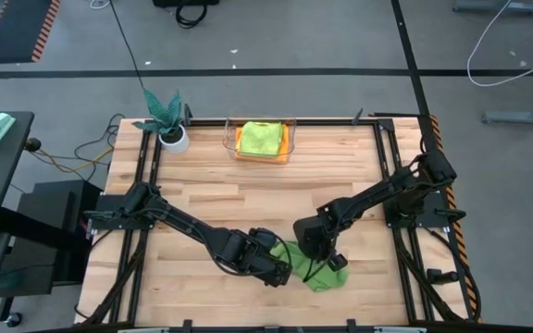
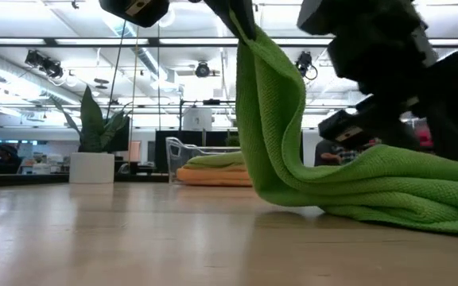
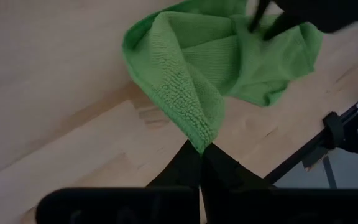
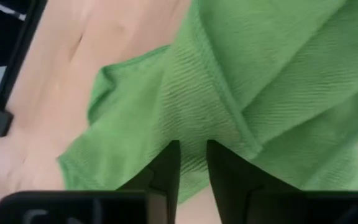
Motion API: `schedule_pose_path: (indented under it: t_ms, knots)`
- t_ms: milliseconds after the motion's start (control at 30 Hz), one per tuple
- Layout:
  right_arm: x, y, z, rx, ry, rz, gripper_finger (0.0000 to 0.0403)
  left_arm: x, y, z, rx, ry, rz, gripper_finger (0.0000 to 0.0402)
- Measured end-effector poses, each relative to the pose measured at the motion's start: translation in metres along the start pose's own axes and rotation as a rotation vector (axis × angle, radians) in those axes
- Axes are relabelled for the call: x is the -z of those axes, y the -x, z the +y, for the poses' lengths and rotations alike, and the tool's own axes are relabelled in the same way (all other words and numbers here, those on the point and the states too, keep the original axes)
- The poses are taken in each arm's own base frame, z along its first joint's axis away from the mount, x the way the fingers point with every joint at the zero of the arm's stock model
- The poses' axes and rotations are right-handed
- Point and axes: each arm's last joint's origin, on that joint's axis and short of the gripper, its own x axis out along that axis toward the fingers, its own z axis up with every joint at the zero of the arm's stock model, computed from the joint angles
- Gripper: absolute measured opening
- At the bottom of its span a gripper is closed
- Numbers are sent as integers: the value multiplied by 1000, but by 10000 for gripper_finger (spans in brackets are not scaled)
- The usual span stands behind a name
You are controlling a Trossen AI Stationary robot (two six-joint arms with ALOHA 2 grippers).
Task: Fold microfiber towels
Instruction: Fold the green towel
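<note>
A mid-green plush towel lies bunched on the wood table near its front edge, between my two grippers. My left gripper is shut on one corner of it and holds that corner up. In the low view the cloth hangs from this gripper down to the table. My right gripper stands over the towel's right part and is not yet shut on the cloth. My left gripper pinches the towel's corner between its two fingertips. The corner is lifted well above the table. The cloth falls slack from it, and the rest of the towel lies on the table. My right gripper holds its two fingers apart over the towel, close to a hemmed edge, coming from above. The cloth around it lies in a low heap on the table.
A clear bin at the table's far middle holds lime, yellow and orange towels. A teal-leaved plant in a white pot stands at the far left. Bare wood spreads between the bin and the grippers.
</note>
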Motion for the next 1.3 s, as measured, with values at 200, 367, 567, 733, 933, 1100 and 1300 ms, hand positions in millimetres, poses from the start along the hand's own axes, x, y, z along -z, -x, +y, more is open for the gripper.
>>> schedule_pose_path:
  t_ms: [200, 367, 567, 733, 933, 1100, 1300]
  knots:
    - [-1, -3, 17, -3, -6, 16, 18, -3, -1, 2, -24, 0, -17, 7]
    - [-2, -7, 28, 13, 18, 26, 13, -3, 0, 3, -28, -6, -24, 7]
    - [-2, -3, 17, 75, 48, 21, 23, 3, 1, 2, -19, -5, -19, 5]
    - [-1, 2, 5, 89, 26, 10, 40, 6, 1, 1, -13, 4, -16, 5]
    - [-1, 4, 1, 91, 20, 4, 87, 9, -8, 0, -17, 8, -13, 8]
    - [-3, 5, 2, 90, 21, 4, 126, 11, -13, 0, -16, 6, -5, 6]
    - [-15, 13, 4, 96, 63, -40, 148, 12, -18, -3, 8, 11, -4, 6]
